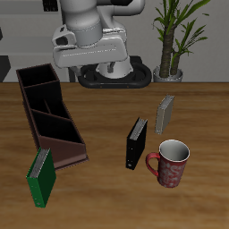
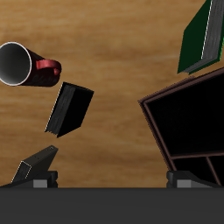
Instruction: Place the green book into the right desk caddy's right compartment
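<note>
We see the slim bright-green book (image 1: 39, 178) standing near the desk's front edge, just in front of the long maroon-brown desk caddy's (image 1: 49, 114) low end. Our gripper (image 2: 112, 166) hovers above, jaws apart, empty.

Brown wood-grain table (image 1: 98, 192) lit evenly. Green potted plant in grey pot (image 1: 172, 36) placed behind table's back edge. Pale wall seen beyond, dark patch at corner.
</note>
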